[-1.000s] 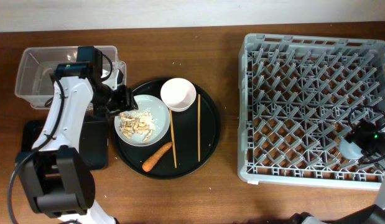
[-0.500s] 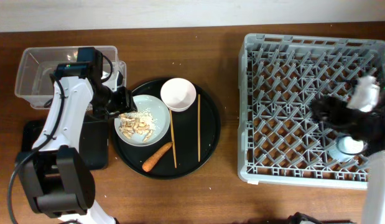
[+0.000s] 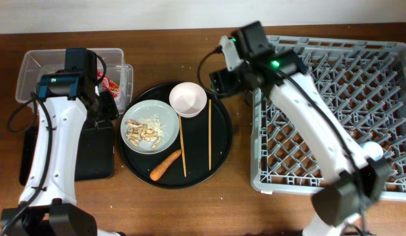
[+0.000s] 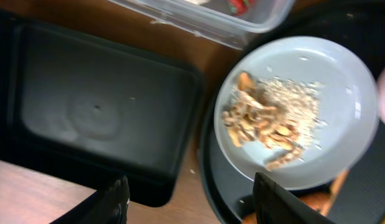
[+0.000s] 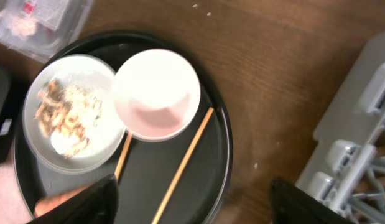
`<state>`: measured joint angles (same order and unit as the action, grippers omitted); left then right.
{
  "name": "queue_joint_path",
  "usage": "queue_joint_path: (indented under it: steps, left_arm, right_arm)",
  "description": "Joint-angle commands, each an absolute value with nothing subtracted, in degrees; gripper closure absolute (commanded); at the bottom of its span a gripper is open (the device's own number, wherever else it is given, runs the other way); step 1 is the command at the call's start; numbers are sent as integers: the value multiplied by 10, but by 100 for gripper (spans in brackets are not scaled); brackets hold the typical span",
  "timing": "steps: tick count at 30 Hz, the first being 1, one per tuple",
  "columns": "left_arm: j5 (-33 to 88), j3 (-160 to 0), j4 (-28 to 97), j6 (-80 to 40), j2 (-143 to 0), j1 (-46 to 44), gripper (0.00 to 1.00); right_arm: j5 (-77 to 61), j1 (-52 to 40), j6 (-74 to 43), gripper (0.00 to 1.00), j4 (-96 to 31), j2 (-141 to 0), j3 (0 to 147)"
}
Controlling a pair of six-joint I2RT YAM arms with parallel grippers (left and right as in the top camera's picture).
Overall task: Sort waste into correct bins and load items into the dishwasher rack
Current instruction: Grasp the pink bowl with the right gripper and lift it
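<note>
On the round black tray (image 3: pixel 222 134) lie one plate (image 3: pixel 165 118), one bowl (image 3: pixel 187 98), one carrot (image 3: pixel 165 165) and two chopsticks (image 3: pixel 210 134). Left of it are one clear box (image 3: pixel 32 73) and one shallow black tray (image 3: pixel 98 156); right of it is one rack (image 3: pixel 386 85).

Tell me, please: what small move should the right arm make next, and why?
Probably lower the right end effector toward the rim of the white-pink bowl. It hangs open over the round black tray, the bowl looks empty, and it belongs in the rack.
</note>
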<state>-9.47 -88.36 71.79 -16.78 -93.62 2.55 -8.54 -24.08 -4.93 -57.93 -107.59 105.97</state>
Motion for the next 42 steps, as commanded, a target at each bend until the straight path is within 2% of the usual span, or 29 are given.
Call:
queue_joint_path:
  steps: [1, 5, 9, 12, 19, 21, 25, 28, 32, 36, 42]
  left_arm:
    - [-164, -886, 728, -192, -926, 29, 27]
    - [-174, -886, 725, -223, -926, 54, 16]
    - [-174, -886, 725, -223, -926, 61, 16]
    - [-174, -886, 725, -223, -926, 61, 16]
    - [-174, -886, 725, -223, -926, 61, 16]
    - [-174, -886, 725, -223, -926, 61, 16]
    - [-173, -886, 725, -223, -926, 61, 16]
    - [-172, -886, 725, -223, -926, 61, 16]
    - [-163, -886, 725, -223, -926, 61, 16]
    - [-163, -886, 725, -223, -926, 61, 16]
    - [-163, -886, 725, -223, -926, 61, 16]
  right_arm:
    - [-68, -245, -99, 31, -568, -1158, 1109]
    - [-68, -259, -107, 32, -547, -1232, 1109]
    - [-60, -264, -149, 40, -525, -1270, 1109]
    - [-62, -268, -156, 50, -511, -1282, 1109]
    - [-57, -283, -170, 52, -505, -1323, 1108]
    - [-53, -283, -170, 60, -504, -1323, 1108]
    - [-55, -284, -171, 86, -510, -1323, 1108]
    - [-55, -285, -171, 95, -517, -1323, 1108]
    - [-53, -272, -170, 96, -527, -1303, 1114]
    - [-49, -225, -133, 96, -563, -1203, 1136]
    - [164, -148, -72, 96, -623, -1033, 1136]
